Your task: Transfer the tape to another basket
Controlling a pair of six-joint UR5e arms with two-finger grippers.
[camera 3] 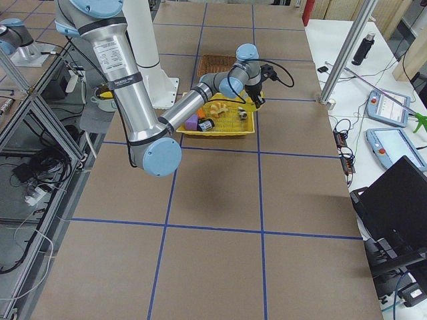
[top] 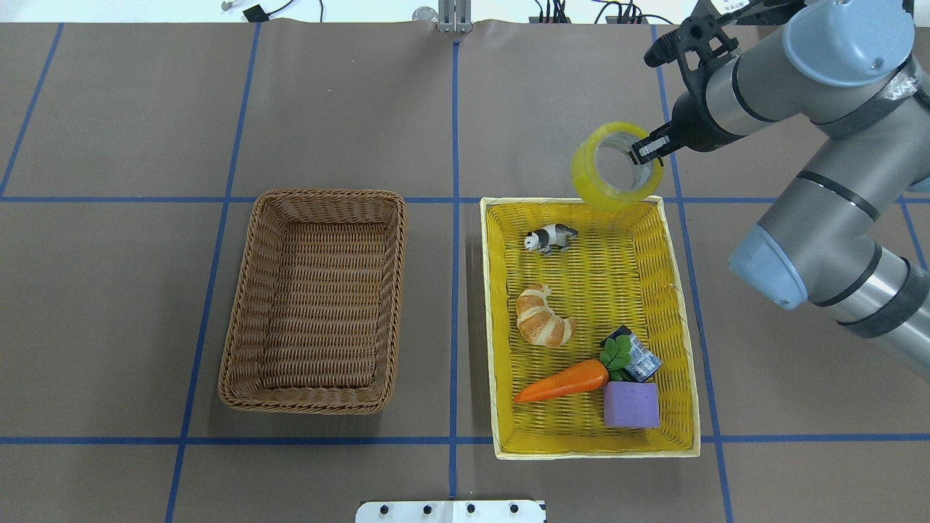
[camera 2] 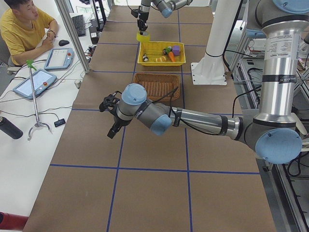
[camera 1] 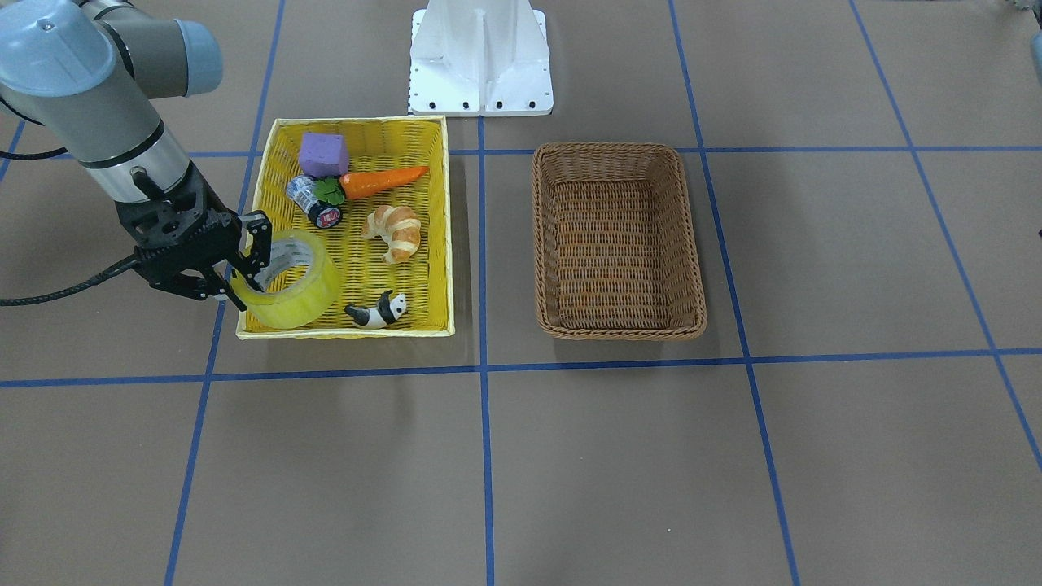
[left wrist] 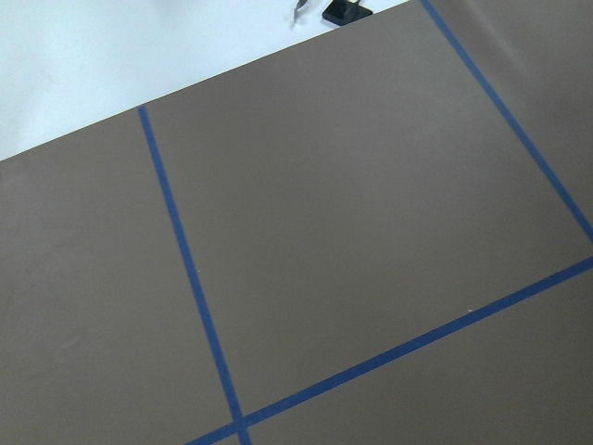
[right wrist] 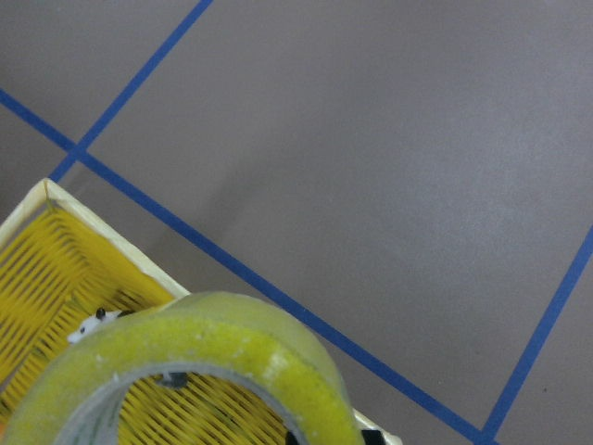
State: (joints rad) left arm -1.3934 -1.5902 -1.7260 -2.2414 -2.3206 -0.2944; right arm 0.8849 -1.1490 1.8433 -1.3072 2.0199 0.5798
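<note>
The tape (top: 615,178), a yellowish translucent roll, is held tilted over a corner of the yellow basket (top: 488,327). My right gripper (top: 654,149) is shut on the roll's wall, one finger inside the ring. The front-facing view shows the gripper (camera 1: 244,273) on the tape (camera 1: 301,285), and the right wrist view shows the tape (right wrist: 213,357) close up. The brown wicker basket (top: 312,195) stands empty beside the yellow one, also in the front-facing view (camera 1: 619,332). My left gripper (camera 2: 110,113) hovers over bare table, away from both baskets. I cannot tell whether it is open or shut.
The yellow basket holds a panda figure (top: 550,237), a croissant (top: 543,325), a carrot (top: 563,381), a purple block (top: 631,404) and a small bottle (top: 639,361). The white robot base (camera 1: 480,61) stands behind the baskets. An operator (camera 2: 26,29) sits at the side desk.
</note>
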